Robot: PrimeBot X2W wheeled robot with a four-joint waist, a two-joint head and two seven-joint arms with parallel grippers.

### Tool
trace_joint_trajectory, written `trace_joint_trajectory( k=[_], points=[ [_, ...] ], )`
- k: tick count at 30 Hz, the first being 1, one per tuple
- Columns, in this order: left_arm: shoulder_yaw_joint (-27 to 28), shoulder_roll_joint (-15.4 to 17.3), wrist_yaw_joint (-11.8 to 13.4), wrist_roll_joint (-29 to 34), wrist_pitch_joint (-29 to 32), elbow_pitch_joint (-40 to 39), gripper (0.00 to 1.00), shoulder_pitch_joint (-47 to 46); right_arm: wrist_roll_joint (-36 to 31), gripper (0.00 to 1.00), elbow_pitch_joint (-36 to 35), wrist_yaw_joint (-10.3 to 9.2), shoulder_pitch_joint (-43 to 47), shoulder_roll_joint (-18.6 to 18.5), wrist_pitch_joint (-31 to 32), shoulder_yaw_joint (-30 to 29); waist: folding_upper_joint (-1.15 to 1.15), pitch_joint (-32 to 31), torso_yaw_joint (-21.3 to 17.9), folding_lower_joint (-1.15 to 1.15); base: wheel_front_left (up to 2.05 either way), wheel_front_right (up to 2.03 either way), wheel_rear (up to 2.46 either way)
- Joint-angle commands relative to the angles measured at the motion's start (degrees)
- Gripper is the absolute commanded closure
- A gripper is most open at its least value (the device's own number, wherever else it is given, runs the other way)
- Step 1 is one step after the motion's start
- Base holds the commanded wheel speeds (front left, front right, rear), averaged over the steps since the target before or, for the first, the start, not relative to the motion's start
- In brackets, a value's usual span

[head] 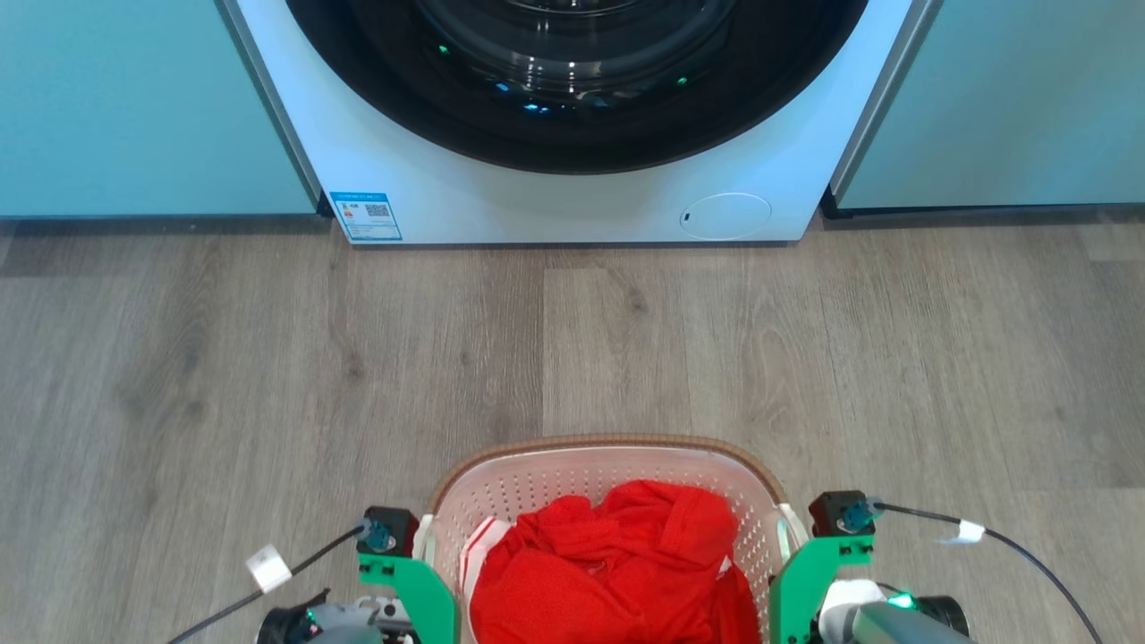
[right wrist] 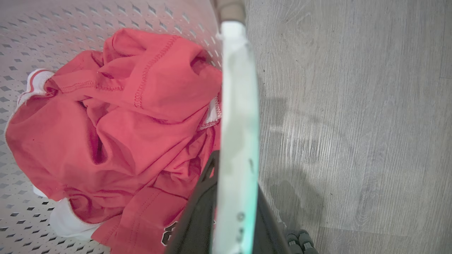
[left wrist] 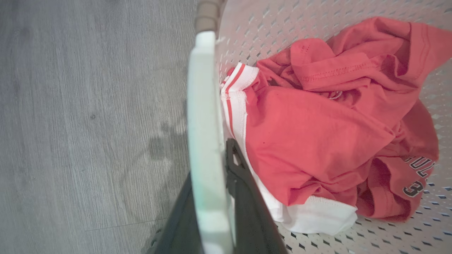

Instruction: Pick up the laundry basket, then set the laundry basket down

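Now, left tool (left wrist: 210,158): two dark fingers pinch the basket's (head: 608,443) left handle (left wrist: 203,106), one finger outside over the floor (head: 224,376), one inside next to the shirt (head: 617,563).

Basket: low centre in the head view, between both tools, brown rim toward the washer (head: 572,206) and well apart from it. Cannot tell whether its base touches the floor.

Contents: crumpled red shirt with white, red-striped trim. Dark lettering and a "3" show in the left wrist view. The shirt covers most of the perforated bottom and reaches the wall at both handles.

Right tool (right wrist: 236,176): fingers pressed onto the right handle (right wrist: 238,106), one on each side, inner finger over the shirt, outer finger over bare floor.
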Motion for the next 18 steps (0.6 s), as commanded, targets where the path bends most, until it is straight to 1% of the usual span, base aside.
trace_joint_trajectory(
  k=[1, 9, 18],
  points=[
    [0.3, 1.2, -0.4, 0.0, -0.7, 0.6, 1.00, -2.0, 0.4, 1.00, -0.3, 0.23, -2.7, -0.4, -1.3, 0.8, 0.00, 0.2, -0.1, 0.00, 0.00, 0.00, 0.00],
    [0.3, 1.2, -0.5, -0.1, -0.9, 0.6, 1.00, -2.4, 1.3, 1.00, -0.1, 0.23, -3.4, -0.4, -1.7, 2.1, 0.00, 0.9, -0.4, 0.00, 0.00, 0.00, 0.00],
    [0.3, 1.2, 0.0, -0.2, -1.1, 0.3, 1.00, -2.7, 2.4, 1.00, 0.1, 0.23, -4.2, -0.4, -2.1, 3.4, 0.00, 1.9, -0.7, 0.00, 0.00, 0.00, 0.00]
  ],
)
